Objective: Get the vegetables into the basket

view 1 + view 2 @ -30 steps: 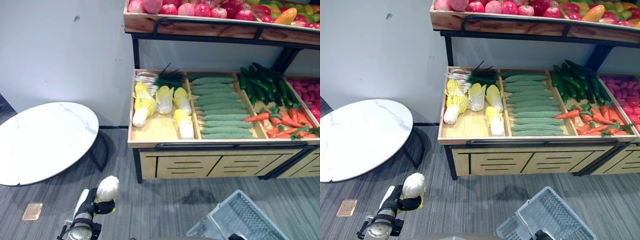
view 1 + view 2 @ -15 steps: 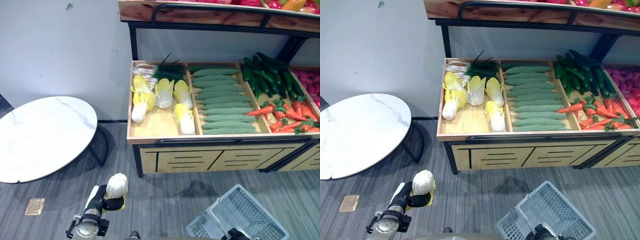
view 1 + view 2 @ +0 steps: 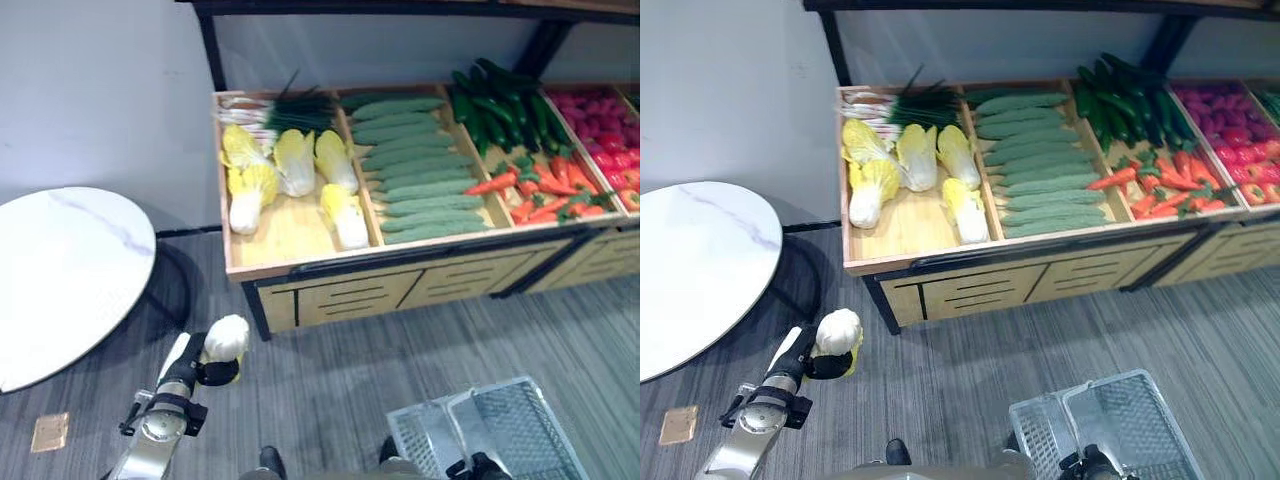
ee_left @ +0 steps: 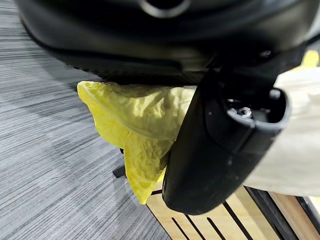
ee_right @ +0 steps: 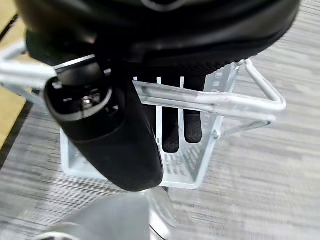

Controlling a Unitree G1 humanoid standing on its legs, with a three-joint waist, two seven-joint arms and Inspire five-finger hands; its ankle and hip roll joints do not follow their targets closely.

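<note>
My left hand is shut on a napa cabbage with a white base and yellow leaves, held low over the floor in front of the stand's left end. The left wrist view shows its yellow leaf pinned under the thumb. A grey wire basket hangs at the lower right, and my right hand grips it. In the right wrist view that hand is curled round the basket's handle. More cabbages, cucumbers and carrots lie in the wooden stand.
The wooden stand's front edge runs across the middle, with a dark upper shelf above it. A round white marble table stands at the left by the wall. Grey striped floor lies between the stand and me.
The whole view has shifted, so the stand sits higher and further left. My left hand still holds the cabbage at the lower left, and the basket stays in my right hand.
</note>
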